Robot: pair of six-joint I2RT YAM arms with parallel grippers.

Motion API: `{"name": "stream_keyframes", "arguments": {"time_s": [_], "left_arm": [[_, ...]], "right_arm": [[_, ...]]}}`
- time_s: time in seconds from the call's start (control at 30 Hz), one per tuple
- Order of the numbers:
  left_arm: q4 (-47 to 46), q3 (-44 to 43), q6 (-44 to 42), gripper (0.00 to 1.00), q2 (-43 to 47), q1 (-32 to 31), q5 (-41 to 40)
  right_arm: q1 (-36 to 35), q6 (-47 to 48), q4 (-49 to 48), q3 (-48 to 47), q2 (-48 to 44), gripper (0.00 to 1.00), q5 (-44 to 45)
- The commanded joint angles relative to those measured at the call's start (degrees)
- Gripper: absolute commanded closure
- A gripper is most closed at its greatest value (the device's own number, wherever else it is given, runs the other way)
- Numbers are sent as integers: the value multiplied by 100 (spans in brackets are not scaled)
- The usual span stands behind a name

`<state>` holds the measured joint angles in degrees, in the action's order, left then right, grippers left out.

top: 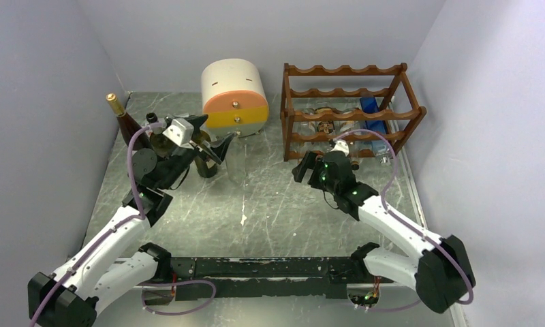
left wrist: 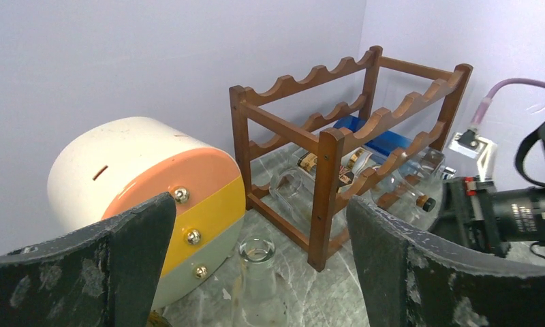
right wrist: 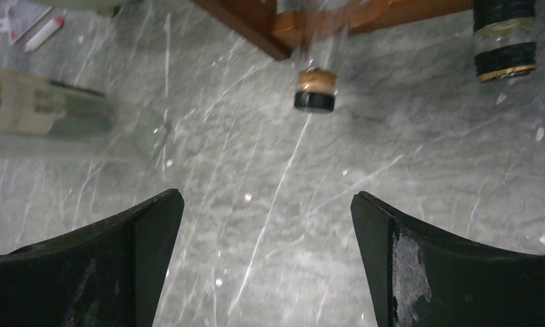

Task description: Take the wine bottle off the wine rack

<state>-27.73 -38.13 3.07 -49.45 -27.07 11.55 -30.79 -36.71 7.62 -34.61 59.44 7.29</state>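
Right jaws apart, facing the corked neck of a wine bottle [right wrist: 315, 89] in the lowest tier of the wine rack [top: 345, 70] | left jaws apart above a clear bottle [left wrist: 256, 255] | we judge: approach step; next, close on that neck | left wrist view shows all tiers; right wrist view crops them
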Motion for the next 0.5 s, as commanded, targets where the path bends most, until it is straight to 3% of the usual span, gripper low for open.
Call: {"name": "stream_keyframes", "arguments": {"time_s": [0.0, 0.1, 0.3, 0.47], "left_arm": [[103, -192, -119, 2, 115, -43, 189], [114, -209, -115, 2, 112, -40, 205], [156, -262, -12, 2, 146, -44, 316], [162, -301, 61, 2, 155, -40, 418]], "right_arm": [[219, -179, -1572, 234, 482, 2, 517], [731, -194, -2047, 495, 595, 2, 559], [2325, -57, -2543, 1140, 439, 7, -235], [2895, 276, -3062, 1432, 525, 6, -871]]}}
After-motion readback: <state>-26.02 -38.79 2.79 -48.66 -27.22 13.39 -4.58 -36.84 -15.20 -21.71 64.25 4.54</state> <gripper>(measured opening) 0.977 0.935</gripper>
